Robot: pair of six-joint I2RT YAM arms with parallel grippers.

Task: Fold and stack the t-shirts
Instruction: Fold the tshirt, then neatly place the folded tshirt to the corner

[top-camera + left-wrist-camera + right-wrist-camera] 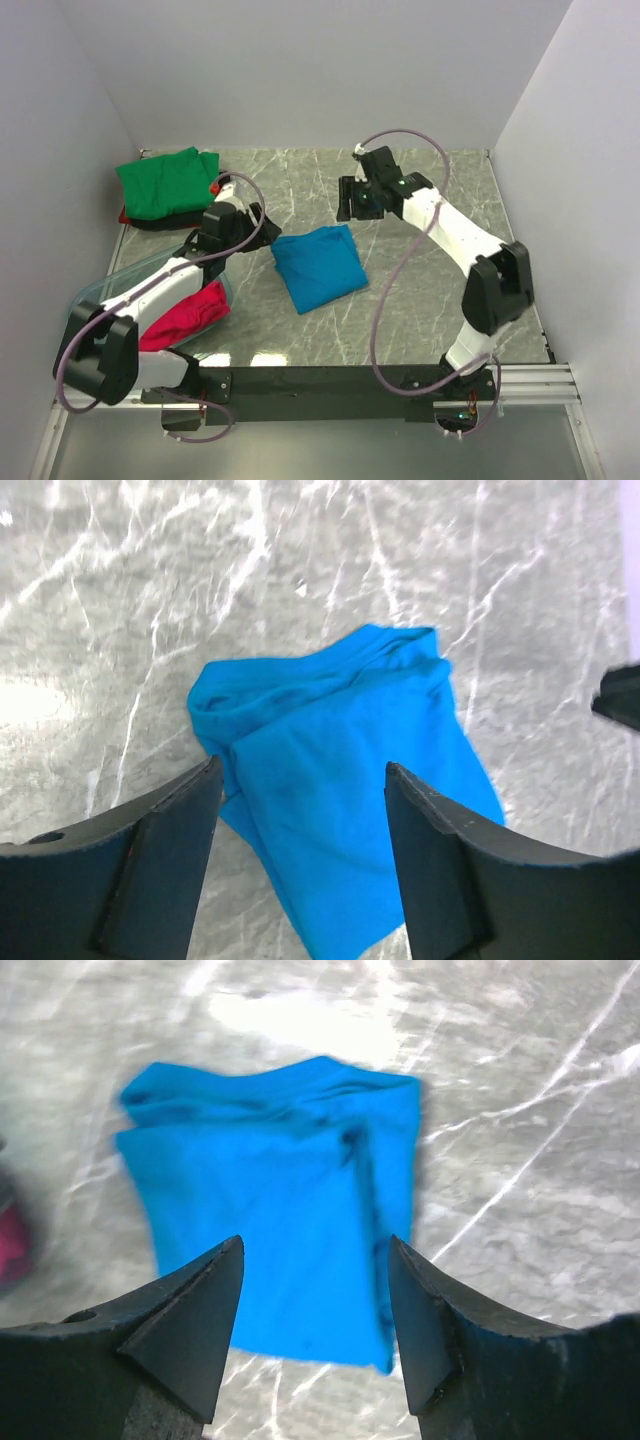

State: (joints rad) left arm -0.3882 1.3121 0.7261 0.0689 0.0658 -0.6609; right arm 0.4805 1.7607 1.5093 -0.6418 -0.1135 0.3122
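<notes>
A bright blue t-shirt (318, 265) lies folded into a rough square near the middle of the grey marbled worktop (430, 290). It is turned at a slant and flat against the surface. In the left wrist view its bunched, rolled edge faces the far side and the smoother panel runs towards the camera.

The left tool (250, 222) hangs just left of the shirt, pointing towards it. Its two fingers are spread wide with nothing between them, and the blue cloth shows through the gap (302, 770). The right tool (350, 202) hangs on the far side of the shirt, near it. It too is spread apart and grips nothing (316, 1245). Neither tool touches the cloth as far as the overhead view shows.

At the far left corner a green t-shirt (168, 182) lies folded on top of a low stack. A black shirt (165, 222) shows beneath its near edge.

At the near left a magenta-red t-shirt (185, 318) lies crumpled by the clear plastic bin (100, 290). The left arm (150, 290) reaches over both and partly hides them. I cannot tell whether the shirt sits wholly inside the bin.
</notes>
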